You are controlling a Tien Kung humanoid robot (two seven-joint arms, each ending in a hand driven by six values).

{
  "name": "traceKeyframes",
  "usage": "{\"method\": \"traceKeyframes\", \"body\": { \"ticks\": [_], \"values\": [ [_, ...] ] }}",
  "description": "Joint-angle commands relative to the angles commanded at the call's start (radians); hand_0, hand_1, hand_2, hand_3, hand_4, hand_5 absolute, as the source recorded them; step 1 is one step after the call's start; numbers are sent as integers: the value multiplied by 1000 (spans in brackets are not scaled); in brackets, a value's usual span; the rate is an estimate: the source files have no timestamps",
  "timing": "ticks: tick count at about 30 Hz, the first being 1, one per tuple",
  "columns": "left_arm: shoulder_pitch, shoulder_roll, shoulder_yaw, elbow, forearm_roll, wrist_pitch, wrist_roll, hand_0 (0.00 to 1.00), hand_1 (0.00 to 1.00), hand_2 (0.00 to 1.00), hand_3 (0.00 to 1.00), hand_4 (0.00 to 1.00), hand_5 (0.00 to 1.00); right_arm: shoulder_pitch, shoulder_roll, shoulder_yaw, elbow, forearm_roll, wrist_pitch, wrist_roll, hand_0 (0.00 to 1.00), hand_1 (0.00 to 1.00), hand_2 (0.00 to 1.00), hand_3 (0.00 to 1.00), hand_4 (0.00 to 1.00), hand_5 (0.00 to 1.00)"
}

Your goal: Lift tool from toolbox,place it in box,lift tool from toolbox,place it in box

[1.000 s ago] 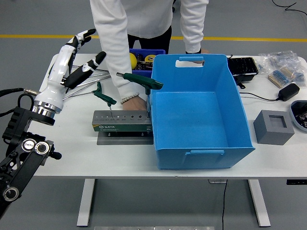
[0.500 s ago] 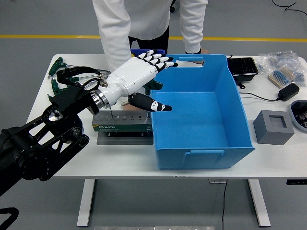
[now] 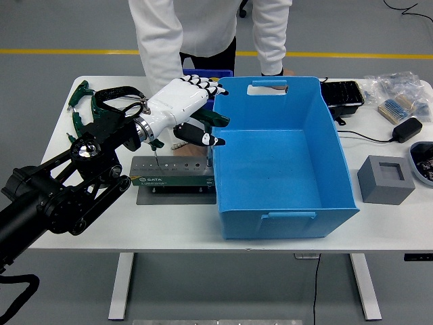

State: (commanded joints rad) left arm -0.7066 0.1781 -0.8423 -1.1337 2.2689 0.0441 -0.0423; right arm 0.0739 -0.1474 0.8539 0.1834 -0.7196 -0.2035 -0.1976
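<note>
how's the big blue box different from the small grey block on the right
The blue box is far larger than the grey block and bright blue, not grey. The blue box has handle slots and a deep open interior; the grey block only has a shallow square recess on top. Both sit upright on the white table.

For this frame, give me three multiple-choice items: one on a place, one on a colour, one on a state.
1. Where is the tool rack?
A. left of the blue box
B. inside the blue box
C. right of the grey block

2. What colour is the big box?
A. red
B. blue
C. white

3. What state is the left hand in?
A. clenched on a tool
B. out of view
C. fingers spread, holding nothing

Answers: 1 A, the rack stands against the box's left wall. 2 B, its walls and floor are blue. 3 C, the white hand hovers above the rack with fingers extended and still open around a green tool handle.
</note>
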Motion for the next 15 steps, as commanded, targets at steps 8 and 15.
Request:
{"method": "traceKeyframes", "body": {
  "ticks": [8, 15],
  "values": [
    [-2, -5, 35, 23, 0, 12, 28, 471, 387, 371, 470, 998, 728, 0, -1, -1, 0, 0, 1, 1, 702, 656, 743, 669, 880, 834],
    [-12, -7, 94, 45, 0, 58, 79, 420, 320, 311, 394, 998, 749, 1, -1, -2, 0, 0, 1, 0, 702, 656, 742, 669, 880, 833]
  ]
}}
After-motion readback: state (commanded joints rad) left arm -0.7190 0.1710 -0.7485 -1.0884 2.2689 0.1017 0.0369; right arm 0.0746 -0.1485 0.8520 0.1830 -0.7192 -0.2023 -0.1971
